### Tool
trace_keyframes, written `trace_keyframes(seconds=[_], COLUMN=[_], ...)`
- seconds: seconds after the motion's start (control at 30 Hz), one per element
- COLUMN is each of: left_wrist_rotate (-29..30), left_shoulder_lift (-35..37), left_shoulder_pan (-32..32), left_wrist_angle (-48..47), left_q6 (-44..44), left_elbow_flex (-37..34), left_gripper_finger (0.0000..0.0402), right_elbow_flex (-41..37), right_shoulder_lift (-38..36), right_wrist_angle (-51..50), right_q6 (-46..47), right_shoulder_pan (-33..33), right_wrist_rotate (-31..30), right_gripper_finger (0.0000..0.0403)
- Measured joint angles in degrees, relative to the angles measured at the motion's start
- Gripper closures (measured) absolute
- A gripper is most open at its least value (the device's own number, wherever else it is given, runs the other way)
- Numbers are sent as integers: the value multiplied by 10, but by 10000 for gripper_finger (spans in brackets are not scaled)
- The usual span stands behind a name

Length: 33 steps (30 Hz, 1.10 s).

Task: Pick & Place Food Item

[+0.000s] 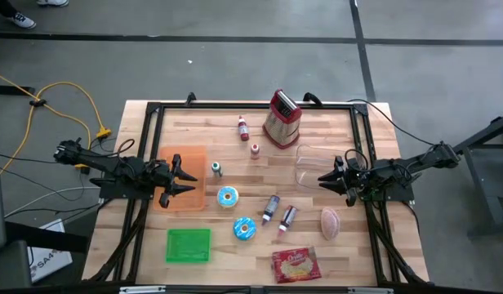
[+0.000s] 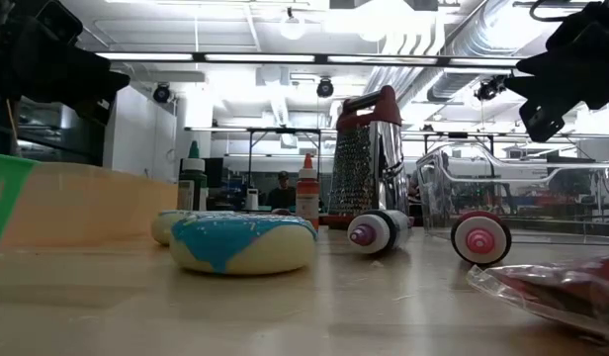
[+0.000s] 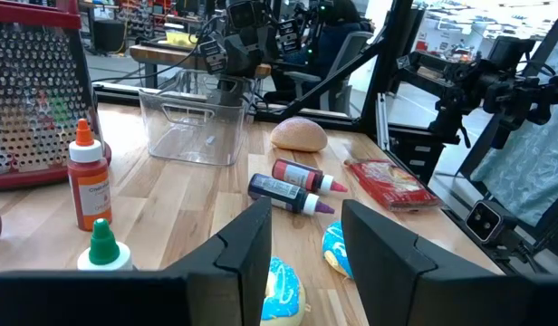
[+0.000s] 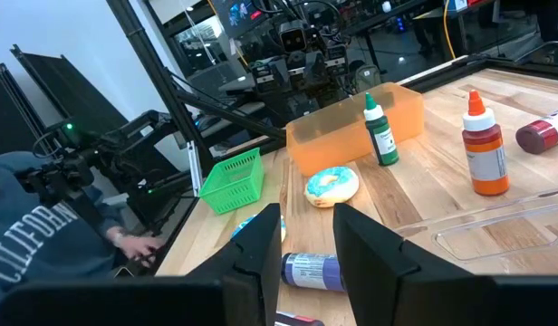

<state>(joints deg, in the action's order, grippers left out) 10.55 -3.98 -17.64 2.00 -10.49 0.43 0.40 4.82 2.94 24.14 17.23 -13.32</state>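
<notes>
Two blue-iced donuts lie on the wooden table's middle, and the nearer one shows in the low view. A tan bread roll and a red snack bag lie at the near right. My left gripper hovers level over the orange bin at the left, open and holding nothing. My right gripper hovers level at the right, beside the clear container, also open and holding nothing.
A green basket stands near left. A metal grater stands at the far middle. Upright bottles: orange, green. Two icing tubes lie between the donuts and the roll. A person sits beyond the table.
</notes>
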Motion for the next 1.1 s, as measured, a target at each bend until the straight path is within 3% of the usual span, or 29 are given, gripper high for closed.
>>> trace_keyframes(seconds=[0.87, 1.1], left_wrist_rotate=[3, 33], left_shoulder_lift=[0, 0], left_shoulder_pan=[0, 0], left_wrist_angle=[3, 4], left_q6=[0, 0], left_elbow_flex=[0, 0], left_gripper_finger=[270, 270], right_elbow_flex=[0, 0], right_shoulder_lift=[0, 0], right_wrist_angle=[0, 0], right_q6=[0, 0], right_shoulder_pan=[0, 0], right_wrist_rotate=[0, 0], right_gripper_finger=[310, 310])
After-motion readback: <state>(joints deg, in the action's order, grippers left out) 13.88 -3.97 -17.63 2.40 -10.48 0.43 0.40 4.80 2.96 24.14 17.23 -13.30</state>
